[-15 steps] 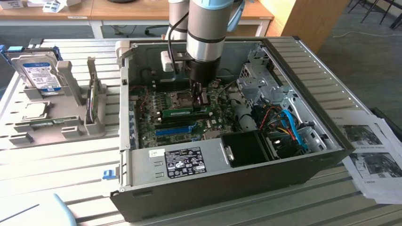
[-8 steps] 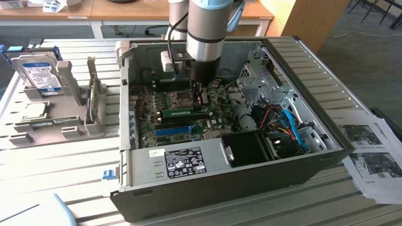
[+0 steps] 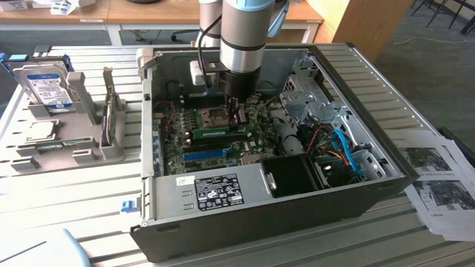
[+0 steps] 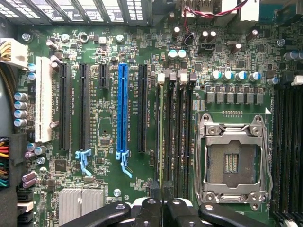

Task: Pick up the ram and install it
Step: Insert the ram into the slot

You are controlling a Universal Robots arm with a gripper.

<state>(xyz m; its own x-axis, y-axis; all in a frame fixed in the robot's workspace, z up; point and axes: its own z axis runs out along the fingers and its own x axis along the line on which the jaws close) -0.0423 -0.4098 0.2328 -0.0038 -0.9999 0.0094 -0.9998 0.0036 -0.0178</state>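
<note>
One arm, two rams, one open computer case (image 3: 260, 228).
On the exterior view's left, one hard drive (image 3: 46, 89) stands in a grey holder (image 3: 85, 156), its blue label unreadable. The arm drops straight down into the case. Its gripper (image 3: 237, 118) is clamped on one ram (image 3: 215, 132), which lies along the four memory slots (image 4: 182, 132), between one blue slot (image 4: 122, 109) and one CPU socket (image 4: 232, 161). The print on the case's black sticker (image 3: 215, 192) is too small to read. Overlapping printed sheets (image 3: 438, 178) lie rightmost.
</note>
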